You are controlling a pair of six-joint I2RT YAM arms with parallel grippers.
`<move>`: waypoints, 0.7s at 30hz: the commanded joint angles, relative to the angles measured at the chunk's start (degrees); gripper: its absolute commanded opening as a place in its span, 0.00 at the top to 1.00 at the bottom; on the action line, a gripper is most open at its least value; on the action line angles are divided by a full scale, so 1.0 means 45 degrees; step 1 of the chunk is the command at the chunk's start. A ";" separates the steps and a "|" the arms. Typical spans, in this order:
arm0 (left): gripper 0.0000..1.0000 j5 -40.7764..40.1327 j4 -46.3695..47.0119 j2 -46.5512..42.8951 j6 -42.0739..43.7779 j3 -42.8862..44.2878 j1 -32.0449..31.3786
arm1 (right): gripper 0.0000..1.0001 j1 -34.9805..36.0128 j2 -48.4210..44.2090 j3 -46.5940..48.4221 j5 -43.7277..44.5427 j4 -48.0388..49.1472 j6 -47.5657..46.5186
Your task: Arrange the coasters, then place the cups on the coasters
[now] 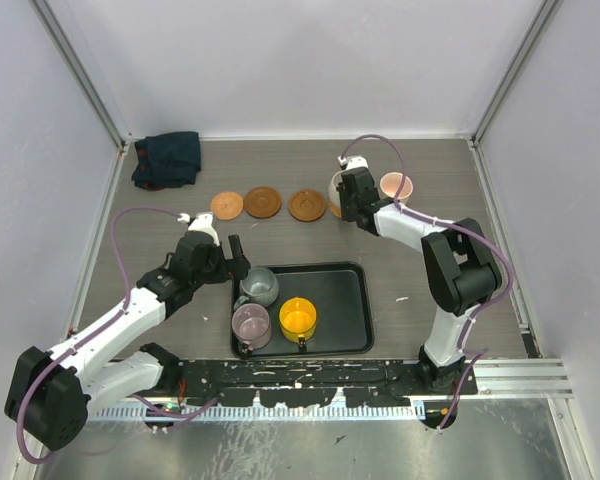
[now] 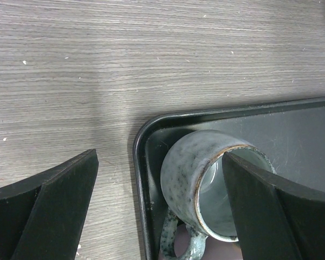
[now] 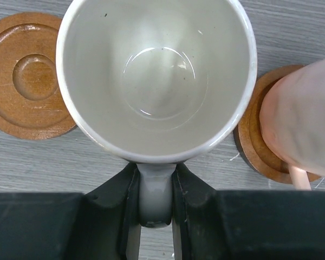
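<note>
A grey wood-grain table (image 1: 430, 160) sits between plain white walls, with a dark cloth (image 1: 167, 158) bunched at its 11 o'clock corner. Along the far side runs a row of brown coasters (image 1: 263, 202), and the three around 12 o'clock lie bare. At the row's 1 o'clock end the pink cup (image 1: 397, 187) stands on its coaster, so that pairing looks done.

At the pink cup's 9 o'clock side is the white cup (image 3: 157, 76). The right gripper (image 3: 156, 189) has its fingers clamped on the cup's handle. A sliver of brown shows by the cup's base from above, so it seems to be at the fourth coaster. Whether it rests there or hangs above cannot be told.

The black tray (image 1: 345, 290) at the near middle holds the other three cups. The grey-green cup (image 1: 259, 287) is at its 10 o'clock corner, the mauve cup (image 1: 250, 325) at 8 o'clock and the yellow cup (image 1: 298, 318) at 6 o'clock. The left gripper (image 1: 238, 262) is spread wide and holds nothing. One finger is outside the tray and the other is over the grey-green cup's mouth.

By this layout the coasters are arranged, and three cups are left to move, the grey-green one likely next.
</note>
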 commanded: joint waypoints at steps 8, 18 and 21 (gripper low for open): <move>0.02 -0.0305 0.0606 -0.0345 -0.0001 0.0359 0.0124 | 0.99 -0.0107 0.0208 0.1396 0.0193 0.1372 -0.0186; 0.02 -0.0301 0.0564 -0.0335 0.0008 0.0339 0.0133 | 0.99 -0.0174 0.0458 0.1346 0.0207 0.1292 -0.0093; 0.02 -0.0301 0.0548 -0.0334 0.0009 0.0339 0.0153 | 0.99 -0.0204 0.0478 0.1323 0.0206 0.1282 -0.0057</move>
